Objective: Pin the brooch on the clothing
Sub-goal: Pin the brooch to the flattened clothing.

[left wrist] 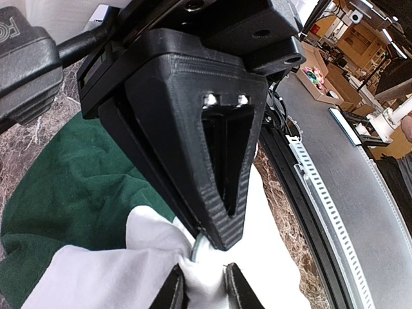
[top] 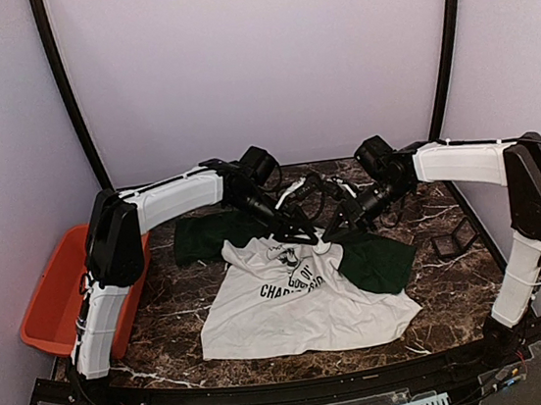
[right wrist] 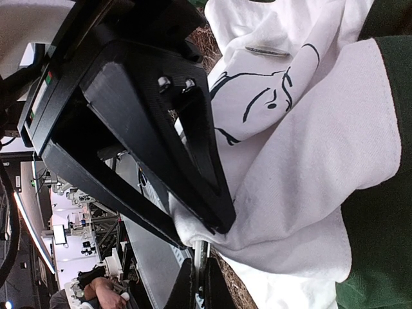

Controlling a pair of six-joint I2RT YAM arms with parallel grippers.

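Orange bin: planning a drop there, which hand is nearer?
Left. The left hand, over the shirt, is right of the bin; the right hand meets it from the far side, slightly farther.

Centre crowded, front right of the desk (top: pixel 450 299) open.
The left end effector (top: pixel 310 240) and right end effector (top: pixel 342 221) meet tip to tip over the bunched T-shirt (top: pixel 303 302), closing off the centre. An orange bin (top: pixel 55 293) stands along the left edge. A small black stand (top: pixel 453 237) sits at the right, with bare marble in front of it.
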